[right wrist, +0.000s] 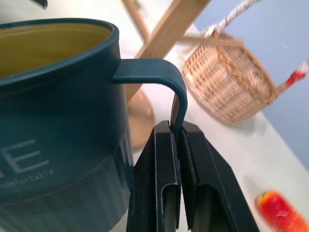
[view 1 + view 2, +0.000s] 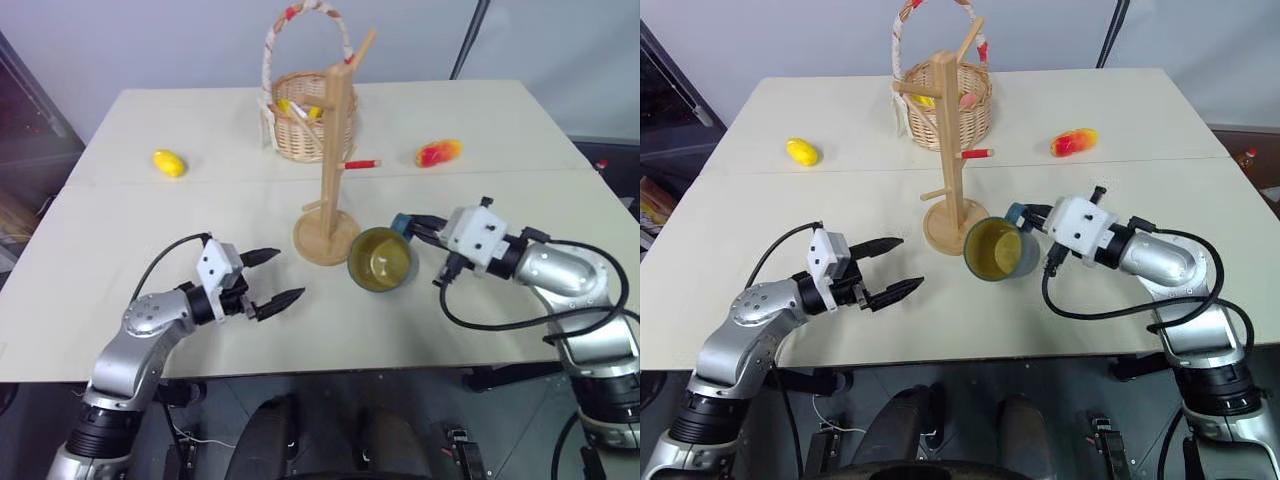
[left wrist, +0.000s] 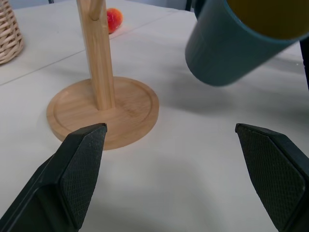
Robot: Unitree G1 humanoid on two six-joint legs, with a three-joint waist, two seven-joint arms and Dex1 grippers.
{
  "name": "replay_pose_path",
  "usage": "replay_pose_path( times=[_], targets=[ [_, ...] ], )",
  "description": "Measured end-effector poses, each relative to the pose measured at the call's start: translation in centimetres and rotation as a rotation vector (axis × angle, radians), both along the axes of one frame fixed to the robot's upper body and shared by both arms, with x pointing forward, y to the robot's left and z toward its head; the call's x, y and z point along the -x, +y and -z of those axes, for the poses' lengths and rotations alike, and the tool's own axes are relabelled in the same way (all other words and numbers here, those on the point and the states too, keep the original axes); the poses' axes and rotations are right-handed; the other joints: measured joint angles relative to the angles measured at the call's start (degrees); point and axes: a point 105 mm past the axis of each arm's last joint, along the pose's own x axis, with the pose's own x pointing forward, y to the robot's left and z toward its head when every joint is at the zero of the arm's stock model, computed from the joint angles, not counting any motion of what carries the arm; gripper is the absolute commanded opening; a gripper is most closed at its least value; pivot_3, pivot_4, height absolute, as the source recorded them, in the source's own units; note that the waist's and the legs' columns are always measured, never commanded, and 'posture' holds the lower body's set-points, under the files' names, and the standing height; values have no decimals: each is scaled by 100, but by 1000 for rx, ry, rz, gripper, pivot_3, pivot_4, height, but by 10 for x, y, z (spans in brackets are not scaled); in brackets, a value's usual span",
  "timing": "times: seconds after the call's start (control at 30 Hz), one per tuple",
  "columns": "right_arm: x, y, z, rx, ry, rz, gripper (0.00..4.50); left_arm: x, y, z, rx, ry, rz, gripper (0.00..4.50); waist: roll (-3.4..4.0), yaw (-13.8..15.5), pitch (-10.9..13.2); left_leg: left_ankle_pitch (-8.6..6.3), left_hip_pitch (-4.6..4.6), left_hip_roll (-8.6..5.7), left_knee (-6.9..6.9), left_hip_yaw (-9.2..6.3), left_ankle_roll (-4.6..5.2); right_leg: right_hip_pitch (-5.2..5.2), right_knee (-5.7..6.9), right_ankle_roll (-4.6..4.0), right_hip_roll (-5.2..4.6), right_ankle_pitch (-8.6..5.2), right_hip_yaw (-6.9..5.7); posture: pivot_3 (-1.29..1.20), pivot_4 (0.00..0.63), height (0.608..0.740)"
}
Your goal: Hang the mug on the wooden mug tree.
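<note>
Teal-blue ceramic mug (image 2: 381,260) with its yellow inside hangs by its handle from our clenched right gripper (image 1: 177,140), just beside the light-wood mug tree (image 2: 333,150). Left gripper (image 2: 272,277) idles open nearby. Next we need that handle loop over a peg.

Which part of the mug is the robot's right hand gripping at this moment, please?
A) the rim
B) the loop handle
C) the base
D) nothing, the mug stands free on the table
B: in the right wrist view the right hand has its two black fingers shut on the thin loop handle of the mug, held beside the wooden mug tree.
</note>
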Motion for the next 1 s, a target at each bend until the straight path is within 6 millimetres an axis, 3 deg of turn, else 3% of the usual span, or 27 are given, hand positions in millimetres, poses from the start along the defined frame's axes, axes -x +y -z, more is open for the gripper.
replay_pose_path(
  times=[0.13, 0.23, 0.73, 1.0],
  targets=[
    [-7, 7, -34, 27, -61, 9, 50, -8, 10, -22, 15, -59, -25, 4500, -3, 26, 1, 0, -2, 0, -2, -2, 0, 0, -6, -1, 0, 0, -2, 0, 150, 740],
    [-10, 10, -46, 29, -72, 16, 50, -10, 17, -32, 4, -83, -38, 4500, -3, 35, 1, -2, -4, 0, -4, -1, 2, 1, -13, 1, -1, 0, -2, 0, 150, 740],
    [-22, 17, -61, 60, -80, -6, 50, -3, 10, -42, 22, -82, 4, 4500, -4, 26, 2, -2, -6, -1, -3, -1, 3, -1, -7, 14, 1, 8, -3, 0, 150, 740],
    [-28, 21, -59, 96, -66, -7, 50, -4, 7, -50, 31, -99, 22, 4500, -4, 25, 2, -2, -6, -2, -3, 0, 3, -2, -8, 16, 3, 8, -6, 0, 150, 740]
  ],
)
